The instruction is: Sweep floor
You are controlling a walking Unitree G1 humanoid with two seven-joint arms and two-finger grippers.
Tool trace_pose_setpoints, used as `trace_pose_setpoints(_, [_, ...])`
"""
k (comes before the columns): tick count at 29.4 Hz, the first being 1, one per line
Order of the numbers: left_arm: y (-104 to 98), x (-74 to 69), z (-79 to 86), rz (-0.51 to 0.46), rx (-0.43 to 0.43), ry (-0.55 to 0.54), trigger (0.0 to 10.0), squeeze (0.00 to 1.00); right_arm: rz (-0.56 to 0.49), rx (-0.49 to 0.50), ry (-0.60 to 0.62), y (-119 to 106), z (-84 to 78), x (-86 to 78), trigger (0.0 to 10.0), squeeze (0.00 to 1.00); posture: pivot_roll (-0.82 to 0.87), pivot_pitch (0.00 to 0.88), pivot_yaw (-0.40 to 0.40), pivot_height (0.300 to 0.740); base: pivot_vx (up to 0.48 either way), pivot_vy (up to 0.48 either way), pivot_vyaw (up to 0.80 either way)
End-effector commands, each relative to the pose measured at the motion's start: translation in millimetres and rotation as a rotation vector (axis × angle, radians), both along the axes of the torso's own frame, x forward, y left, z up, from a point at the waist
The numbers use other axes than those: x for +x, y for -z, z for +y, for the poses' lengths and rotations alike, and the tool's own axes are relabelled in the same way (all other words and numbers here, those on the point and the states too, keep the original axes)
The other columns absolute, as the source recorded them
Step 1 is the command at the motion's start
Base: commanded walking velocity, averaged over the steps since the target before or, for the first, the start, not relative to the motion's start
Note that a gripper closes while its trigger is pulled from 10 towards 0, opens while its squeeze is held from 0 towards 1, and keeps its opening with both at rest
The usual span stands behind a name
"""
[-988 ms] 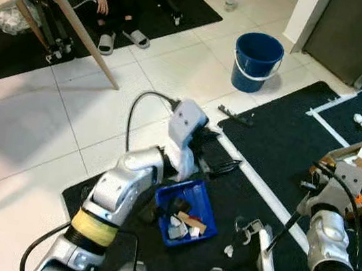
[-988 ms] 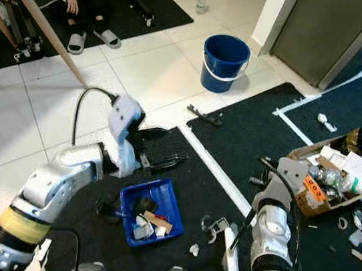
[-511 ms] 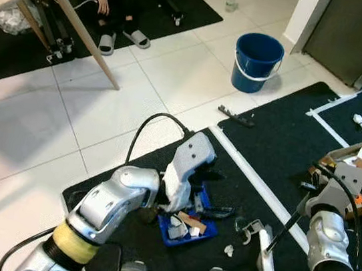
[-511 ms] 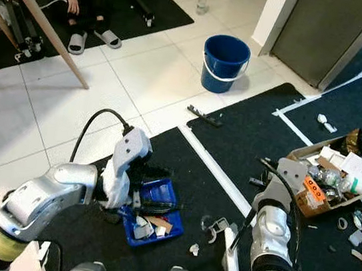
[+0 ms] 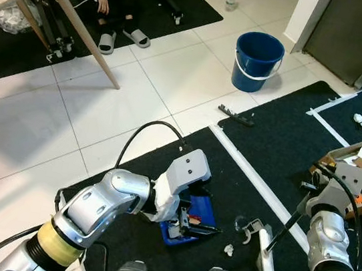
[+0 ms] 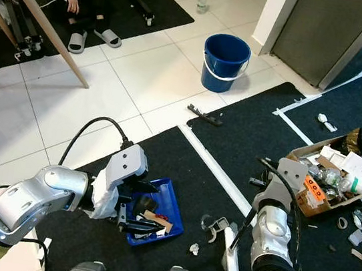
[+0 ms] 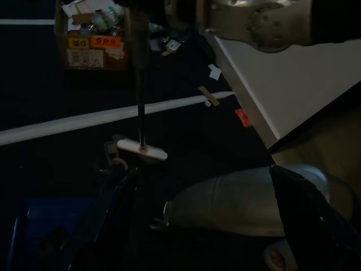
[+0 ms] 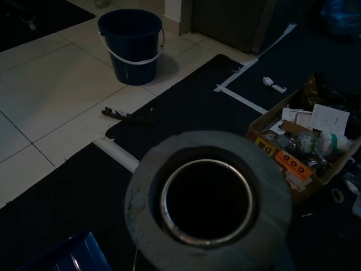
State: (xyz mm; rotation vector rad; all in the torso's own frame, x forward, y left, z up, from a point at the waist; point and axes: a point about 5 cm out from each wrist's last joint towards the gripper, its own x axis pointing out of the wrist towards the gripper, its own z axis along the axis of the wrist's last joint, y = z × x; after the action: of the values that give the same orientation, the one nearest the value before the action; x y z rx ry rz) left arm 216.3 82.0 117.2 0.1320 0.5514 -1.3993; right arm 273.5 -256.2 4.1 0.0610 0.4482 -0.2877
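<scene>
The left claw (image 6: 130, 217) is reaching low over the black mat (image 5: 248, 138), its fingers spread apart and lying across the blue dustpan (image 6: 169, 209), which is sitting on the mat holding scraps. To the right, the white brush head (image 5: 265, 254) is resting on the mat, its dark handle (image 5: 286, 230) running up toward the right arm; whether the right claw is clenched cannot be told.
</scene>
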Motion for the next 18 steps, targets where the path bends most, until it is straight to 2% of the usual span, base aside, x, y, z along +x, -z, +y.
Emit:
trace_pose_setpoints(1, [-5, -7.2, 3.7, 0.027, 0.009, 0.061, 10.0, 0.0, 0.133, 0.095, 0.024, 29, 9.4, -24.3, 10.0, 0.0, 0.06, 0.073, 0.029, 0.74, 0.0, 0.0, 0.0])
trace_pose_setpoints(6, [-11, -13.7, 8.6, 0.055, 0.012, 0.123, 10.0, 0.0, 0.131, 0.096, 0.025, 29, 9.9, -23.8, 10.0, 0.0, 0.06, 0.069, 0.034, 0.74, 0.0, 0.0, 0.0])
trace_pose_setpoints(8, [-9, -23.8, 17.6, 0.108, 0.058, 0.189, 10.0, 0.0, 0.129, 0.098, 0.032, 29, 10.1, -23.6, 10.0, 0.0, 0.06, 0.069, 0.037, 0.74, 0.0, 0.0, 0.0])
trace_pose_setpoints(18, [-5, -26.6, 30.1, 0.105, 0.158, 0.216, 10.0, 0.0, 0.135, 0.097, 0.034, 30, 8.9, -25.8, 10.0, 0.0, 0.06, 0.07, 0.037, 0.74, 0.0, 0.0, 0.0])
